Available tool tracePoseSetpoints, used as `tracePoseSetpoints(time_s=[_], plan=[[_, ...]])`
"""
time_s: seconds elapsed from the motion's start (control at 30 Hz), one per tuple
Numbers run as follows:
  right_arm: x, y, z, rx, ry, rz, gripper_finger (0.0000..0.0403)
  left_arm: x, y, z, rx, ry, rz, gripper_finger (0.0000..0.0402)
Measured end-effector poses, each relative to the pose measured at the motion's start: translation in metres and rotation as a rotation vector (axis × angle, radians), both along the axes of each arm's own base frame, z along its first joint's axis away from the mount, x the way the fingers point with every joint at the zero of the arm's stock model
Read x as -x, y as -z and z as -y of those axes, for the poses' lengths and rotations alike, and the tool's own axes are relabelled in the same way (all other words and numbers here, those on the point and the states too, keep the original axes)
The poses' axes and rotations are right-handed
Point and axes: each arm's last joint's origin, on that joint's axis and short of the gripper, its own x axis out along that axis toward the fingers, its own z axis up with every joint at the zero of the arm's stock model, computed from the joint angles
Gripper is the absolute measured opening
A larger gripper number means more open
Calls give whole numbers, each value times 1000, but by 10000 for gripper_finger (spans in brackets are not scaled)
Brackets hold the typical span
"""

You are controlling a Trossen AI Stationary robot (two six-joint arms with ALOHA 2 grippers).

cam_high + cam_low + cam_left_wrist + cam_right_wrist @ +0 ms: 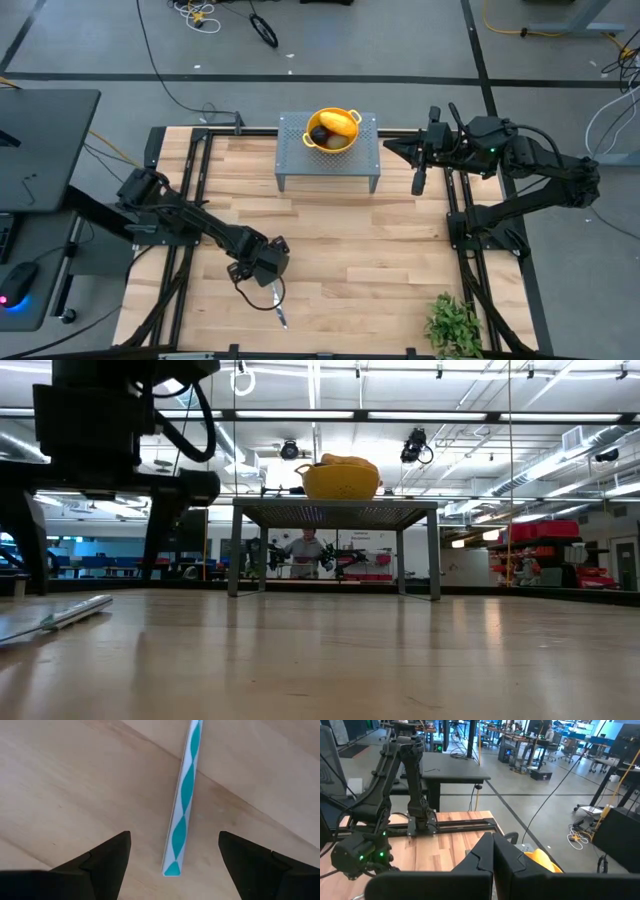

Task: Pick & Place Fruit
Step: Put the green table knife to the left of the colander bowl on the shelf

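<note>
A yellow bowl (333, 128) stands on a grey perforated stand (328, 150) at the table's far middle. It holds a yellow-orange oblong fruit (339, 124) and a dark round fruit (319, 135). A small olive-green piece also shows in the bowl. My left gripper (172, 865) hangs open over the near left of the table (258, 265). Its fingers stand on either side of a slim knife (182, 805) with a teal and white pattern, without touching it. My right gripper (493, 852) is shut and empty, just right of the stand (392, 147).
The knife (278, 306) lies flat on the wood near the front edge and also shows in the low view (75, 612). A leafy green plant (455, 325) stands at the near right corner. Bare wood lies between the stand and the front edge.
</note>
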Motion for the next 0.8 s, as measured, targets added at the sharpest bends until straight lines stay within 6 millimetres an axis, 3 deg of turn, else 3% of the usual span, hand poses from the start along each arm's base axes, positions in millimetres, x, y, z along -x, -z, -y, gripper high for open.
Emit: tracePoseSetpoints(time_s=[0.8], plan=[[0,0,0,0,-1,0,0,-1,0,1,11,41,6,309]])
